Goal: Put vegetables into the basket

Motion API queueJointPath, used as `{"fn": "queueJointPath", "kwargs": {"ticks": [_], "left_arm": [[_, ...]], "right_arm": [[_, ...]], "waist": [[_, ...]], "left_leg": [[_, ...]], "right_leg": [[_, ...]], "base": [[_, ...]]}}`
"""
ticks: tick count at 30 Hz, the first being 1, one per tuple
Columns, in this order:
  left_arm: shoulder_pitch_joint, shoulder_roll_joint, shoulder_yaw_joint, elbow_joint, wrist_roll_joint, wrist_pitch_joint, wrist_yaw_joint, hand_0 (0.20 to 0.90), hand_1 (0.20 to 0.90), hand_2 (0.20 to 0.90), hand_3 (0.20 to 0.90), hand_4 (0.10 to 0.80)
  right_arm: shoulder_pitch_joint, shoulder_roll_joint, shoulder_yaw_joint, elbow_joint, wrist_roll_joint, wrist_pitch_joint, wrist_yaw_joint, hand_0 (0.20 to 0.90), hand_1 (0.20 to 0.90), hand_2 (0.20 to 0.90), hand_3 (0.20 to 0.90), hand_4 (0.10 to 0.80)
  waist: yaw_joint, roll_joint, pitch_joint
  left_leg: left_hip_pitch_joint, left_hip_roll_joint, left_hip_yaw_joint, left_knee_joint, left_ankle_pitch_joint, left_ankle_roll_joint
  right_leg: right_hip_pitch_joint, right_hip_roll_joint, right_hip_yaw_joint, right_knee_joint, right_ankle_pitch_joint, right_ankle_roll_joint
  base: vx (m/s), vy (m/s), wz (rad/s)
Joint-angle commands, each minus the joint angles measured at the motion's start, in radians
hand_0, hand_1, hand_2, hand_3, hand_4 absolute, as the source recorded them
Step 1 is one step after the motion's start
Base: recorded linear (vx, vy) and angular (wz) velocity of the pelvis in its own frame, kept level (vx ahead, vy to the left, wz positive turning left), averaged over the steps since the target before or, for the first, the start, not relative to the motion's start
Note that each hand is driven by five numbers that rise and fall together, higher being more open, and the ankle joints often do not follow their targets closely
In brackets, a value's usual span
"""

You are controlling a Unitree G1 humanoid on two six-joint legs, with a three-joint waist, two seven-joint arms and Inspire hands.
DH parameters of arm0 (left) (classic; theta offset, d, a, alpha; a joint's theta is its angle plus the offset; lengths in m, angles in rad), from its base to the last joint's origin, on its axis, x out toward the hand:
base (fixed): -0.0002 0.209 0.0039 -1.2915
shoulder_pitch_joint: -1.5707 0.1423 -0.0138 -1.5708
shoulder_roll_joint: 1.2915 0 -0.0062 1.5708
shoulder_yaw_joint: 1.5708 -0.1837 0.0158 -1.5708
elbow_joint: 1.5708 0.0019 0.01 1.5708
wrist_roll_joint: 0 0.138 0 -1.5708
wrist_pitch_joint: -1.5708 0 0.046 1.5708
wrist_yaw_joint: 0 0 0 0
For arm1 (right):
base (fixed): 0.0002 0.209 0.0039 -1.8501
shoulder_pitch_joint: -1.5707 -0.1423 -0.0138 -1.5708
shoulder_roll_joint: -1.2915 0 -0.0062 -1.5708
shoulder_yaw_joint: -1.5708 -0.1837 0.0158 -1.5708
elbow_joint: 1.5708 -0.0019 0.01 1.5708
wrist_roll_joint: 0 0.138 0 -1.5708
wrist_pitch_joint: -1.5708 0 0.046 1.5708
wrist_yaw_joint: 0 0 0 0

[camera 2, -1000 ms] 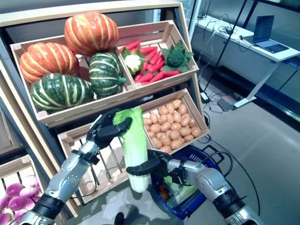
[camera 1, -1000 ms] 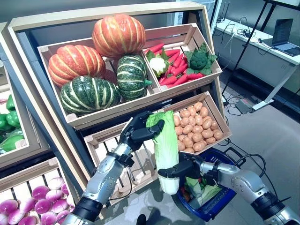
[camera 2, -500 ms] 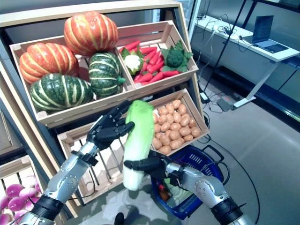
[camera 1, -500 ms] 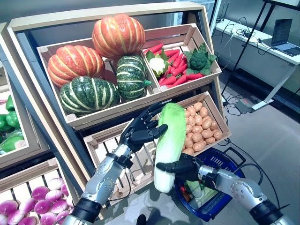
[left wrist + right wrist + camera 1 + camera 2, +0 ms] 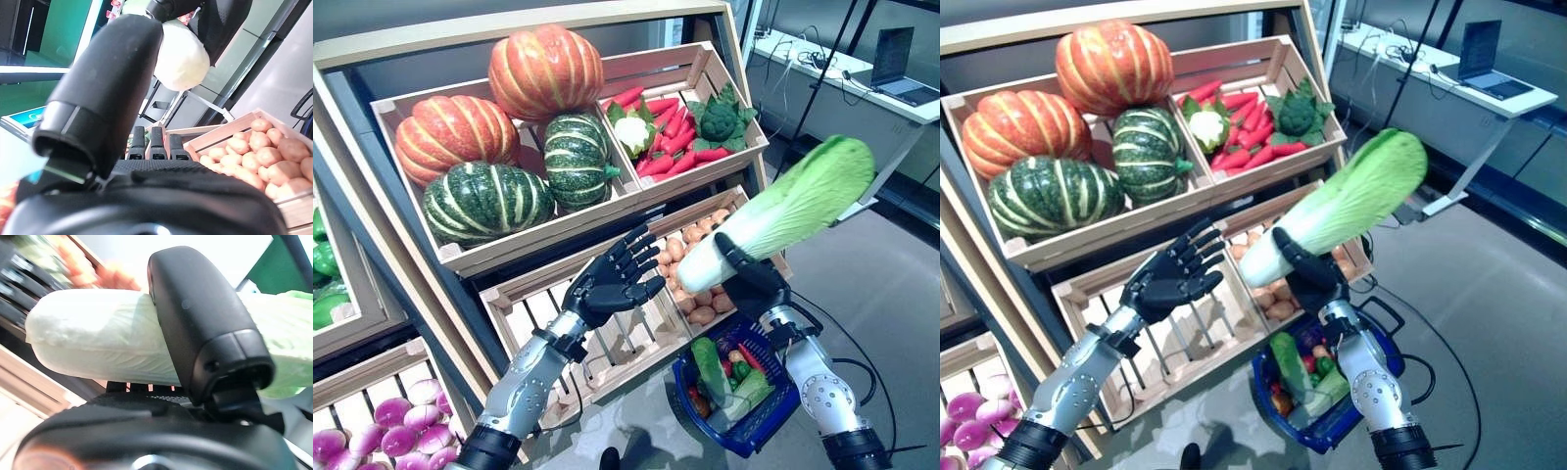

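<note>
My right hand (image 5: pixel 751 276) is shut on a long napa cabbage (image 5: pixel 788 209), white at the stalk and green at the leafy tip. It holds the cabbage tilted, leaf end up and to the right, above the blue basket (image 5: pixel 773 423). The right wrist view shows my thumb (image 5: pixel 205 318) curled over the cabbage's pale stalk (image 5: pixel 93 347). My left hand (image 5: pixel 612 284) is open and empty, fingers spread, in front of the stand's lower slatted crate (image 5: pixel 607 343). The basket stands on the floor and holds a cucumber (image 5: pixel 708 362) and other green and red vegetables.
The wooden stand (image 5: pixel 460 39) with its crates fills the left and middle. A crate of potatoes (image 5: pixel 690 279) sits just behind the basket. A desk with a laptop (image 5: pixel 891 59) stands at the far right. Grey floor (image 5: pixel 891 294) lies to the right.
My left hand let go of the cabbage and opened. My right hand swung the cabbage up and right, from upright by the crate to tilted over the basket. The camera shifted slightly.
</note>
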Motion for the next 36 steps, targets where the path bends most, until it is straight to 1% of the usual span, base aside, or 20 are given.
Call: {"fn": "queueJointPath", "kwargs": {"ticks": [1,6,8,12,14,16,17,18,20,22,24,25,27,28,29,32,34,36], "left_arm": [[-0.084,-0.023,0.077,-0.042,-0.055,-0.074,-0.029,0.900,0.900,0.900,0.900,0.800],[-0.067,-0.029,0.086,-0.061,-0.067,-0.089,-0.015,0.900,0.900,0.900,0.900,0.800],[-0.065,-0.030,0.088,-0.067,-0.066,-0.089,-0.006,0.900,0.900,0.900,0.900,0.800],[-0.072,-0.032,0.084,-0.070,-0.058,-0.091,0.000,0.900,0.900,0.900,0.900,0.800],[-0.077,-0.036,0.081,-0.065,-0.059,-0.090,-0.003,0.900,0.900,0.900,0.900,0.800],[-0.085,-0.041,0.076,-0.071,-0.058,-0.085,-0.014,0.900,0.900,0.900,0.900,0.800],[-0.090,-0.043,0.069,-0.080,-0.067,-0.087,-0.017,0.900,0.900,0.900,0.900,0.800],[-0.103,-0.044,0.058,-0.086,-0.075,-0.098,-0.024,0.900,0.900,0.900,0.900,0.800],[-0.148,-0.041,0.045,-0.086,-0.114,-0.115,-0.058,0.900,0.900,0.900,0.900,0.800],[-0.233,-0.036,0.025,-0.090,-0.087,-0.153,-0.095,0.900,0.900,0.900,0.900,0.800],[-0.307,-0.012,-0.001,-0.110,-0.113,-0.187,-0.099,0.900,0.900,0.900,0.900,0.800],[-0.333,-0.011,-0.002,-0.116,-0.119,-0.198,-0.110,0.900,0.900,0.900,0.900,0.800],[-0.361,-0.012,0.000,-0.115,-0.153,-0.215,-0.112,0.900,0.900,0.900,0.900,0.800],[-0.377,-0.028,0.008,-0.115,-0.176,-0.227,-0.130,0.900,0.900,0.900,0.900,0.800],[-0.388,-0.037,0.010,-0.123,-0.183,-0.236,-0.139,0.900,0.900,0.900,0.900,0.800],[-0.409,-0.050,0.006,-0.129,-0.198,-0.251,-0.164,0.900,0.900,0.900,0.900,0.800],[-0.440,-0.072,-0.002,-0.119,-0.206,-0.273,-0.226,0.900,0.900,0.900,0.900,0.800],[-0.459,-0.079,-0.001,-0.115,-0.216,-0.287,-0.247,0.900,0.900,0.900,0.900,0.800]], "right_arm": [[-0.045,0.026,-0.120,-0.036,-0.029,-0.212,-0.114,0.300,0.300,0.300,0.300,0.400],[-0.017,0.033,-0.184,0.080,-0.095,-0.297,-0.296,0.300,0.300,0.300,0.300,0.400],[-0.010,0.029,-0.191,0.110,-0.126,-0.312,-0.371,0.300,0.300,0.300,0.300,0.400],[-0.011,0.035,-0.201,0.199,-0.142,-0.308,-0.418,0.300,0.300,0.300,0.300,0.400],[-0.012,0.042,-0.200,0.266,-0.080,-0.321,-0.393,0.300,0.300,0.300,0.300,0.400],[-0.015,0.042,-0.203,0.321,-0.062,-0.324,-0.379,0.300,0.300,0.300,0.300,0.400],[-0.024,0.040,-0.202,0.351,-0.044,-0.324,-0.352,0.300,0.300,0.300,0.300,0.400],[-0.043,0.034,-0.197,0.386,-0.036,-0.335,-0.346,0.300,0.300,0.300,0.300,0.400],[-0.093,0.006,-0.190,0.446,0.031,-0.336,-0.295,0.300,0.300,0.300,0.300,0.400],[-0.196,-0.030,-0.201,0.537,0.072,-0.336,-0.251,0.300,0.300,0.300,0.300,0.400],[-0.293,-0.069,-0.189,0.593,0.112,-0.341,-0.249,0.300,0.300,0.300,0.300,0.400],[-0.328,-0.081,-0.177,0.619,0.128,-0.332,-0.235,0.300,0.300,0.300,0.300,0.400],[-0.372,-0.091,-0.166,0.660,0.102,-0.317,-0.239,0.300,0.300,0.300,0.300,0.400],[-0.408,-0.096,-0.159,0.695,0.098,-0.299,-0.209,0.300,0.300,0.300,0.300,0.400],[-0.424,-0.099,-0.152,0.700,0.100,-0.305,-0.202,0.300,0.300,0.300,0.300,0.400],[-0.459,-0.105,-0.151,0.716,0.115,-0.297,-0.173,0.300,0.300,0.300,0.300,0.400],[-0.522,-0.132,-0.154,0.768,0.100,-0.272,-0.159,0.300,0.300,0.300,0.300,0.400],[-0.556,-0.158,-0.149,0.810,0.079,-0.249,-0.141,0.300,0.300,0.300,0.300,0.400]], "waist": [[0.001,-0.004,-0.044],[-0.008,-0.005,-0.043],[-0.008,-0.005,-0.043],[-0.003,-0.004,-0.040],[0.000,-0.003,-0.037],[0.005,-0.003,-0.035],[0.008,-0.001,-0.029],[0.014,0.004,-0.014],[0.025,0.014,0.030],[0.030,0.017,0.108],[0.037,0.012,0.182],[0.039,0.012,0.204],[0.043,0.012,0.225],[0.044,0.015,0.242],[0.048,0.017,0.253],[0.049,0.021,0.266],[0.054,0.029,0.286],[0.057,0.034,0.296]], "left_leg": [[0.045,0.017,0.021,0.002,-0.120,-0.005],[0.039,0.019,0.029,0.002,-0.115,-0.004],[0.039,0.020,0.030,0.002,-0.112,-0.005],[0.041,0.019,0.027,0.002,-0.111,-0.001],[0.046,0.021,0.025,0.002,-0.118,-0.002],[0.045,0.018,0.020,0.002,-0.117,-0.002],[0.043,0.018,0.020,0.002,-0.113,-0.001],[0.032,0.019,0.016,0.003,-0.105,-0.001],[-0.015,0.021,0.006,0.032,-0.098,0.002],[-0.106,0.012,-0.009,0.123,-0.110,0.002],[-0.233,-0.006,-0.028,0.288,-0.138,-0.003],[-0.277,-0.009,-0.036,0.349,-0.156,-0.003],[-0.342,-0.012,-0.051,0.445,-0.191,-0.008],[-0.390,-0.013,-0.052,0.507,-0.210,-0.010],[-0.426,-0.018,-0.054,0.537,-0.218,-0.009],[-0.491,-0.030,-0.054,0.603,-0.238,-0.014],[-0.563,-0.048,-0.050,0.701,-0.276,-0.005],[-0.609,-0.057,-0.042,0.777,-0.306,-0.006]], "right_leg": [[-0.046,-0.035,0.014,0.019,0.053,-0.011],[-0.051,-0.032,0.019,0.013,0.061,-0.013],[-0.051,-0.032,0.020,0.013,0.063,-0.015],[-0.051,-0.031,0.020,0.018,0.063,-0.019],[-0.047,-0.028,0.018,0.023,0.054,-0.020],[-0.049,-0.023,0.017,0.034,0.047,-0.023],[-0.060,-0.022,0.019,0.050,0.040,-0.027],[-0.081,-0.022,0.021,0.079,0.030,-0.032],[-0.146,-0.015,0.025,0.160,0.002,-0.043],[-0.232,-0.004,0.037,0.253,-0.025,-0.059],[-0.327,-0.001,0.040,0.368,-0.044,-0.077],[-0.364,0.001,0.043,0.422,-0.059,-0.086],[-0.417,0.001,0.052,0.507,-0.093,-0.100],[-0.460,-0.001,0.057,0.570,-0.114,-0.111],[-0.486,0.000,0.055,0.603,-0.130,-0.120],[-0.537,-0.004,0.056,0.664,-0.152,-0.127],[-0.614,-0.018,0.058,0.781,-0.189,-0.134],[-0.658,-0.028,0.059,0.857,-0.220,-0.140]], "base": [[-0.019,-0.010,-0.04],[-0.030,0.000,-0.04],[0.000,0.000,-0.07],[0.016,0.002,-0.11],[0.035,-0.004,-0.02],[0.000,0.000,0.00],[0.000,0.000,0.00],[-0.165,0.030,-0.01],[-0.320,0.023,-0.02],[-0.464,-0.027,0.01],[-0.435,-0.050,0.11],[-0.259,-0.024,0.22],[-0.151,0.011,0.12],[-0.179,0.041,-0.03],[-0.168,0.041,-0.05],[-0.153,0.025,0.05],[-0.191,0.044,0.15],[-0.115,0.037,0.08]]}}
